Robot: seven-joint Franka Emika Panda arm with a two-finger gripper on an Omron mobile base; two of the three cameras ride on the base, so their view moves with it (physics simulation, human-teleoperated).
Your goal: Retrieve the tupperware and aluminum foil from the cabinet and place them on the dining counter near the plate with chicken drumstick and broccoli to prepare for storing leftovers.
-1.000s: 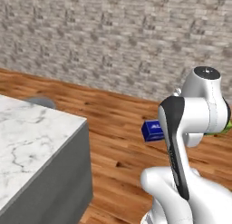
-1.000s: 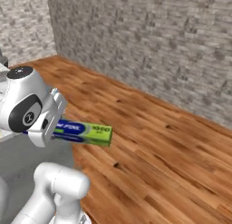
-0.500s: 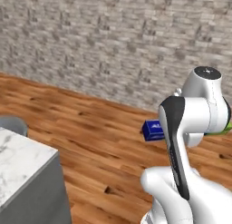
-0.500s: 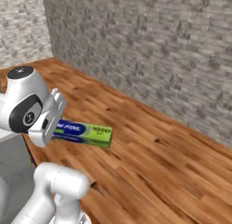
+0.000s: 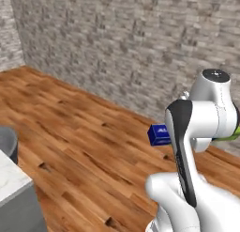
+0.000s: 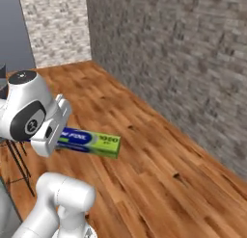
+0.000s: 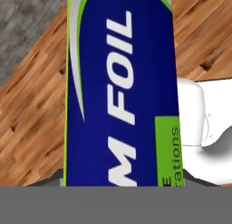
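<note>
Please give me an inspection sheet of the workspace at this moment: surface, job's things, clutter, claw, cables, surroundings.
Surface: white marble counter corner at lower left of the left base view.
Job's things: aluminum foil, blue and green box, carried level above the wooden floor.
Clutter: nothing seen.
Claw: claw closed on the aluminum foil.
Cables: nothing seen.
Surroundings: grey stone wall, a grey stool by the counter.
</note>
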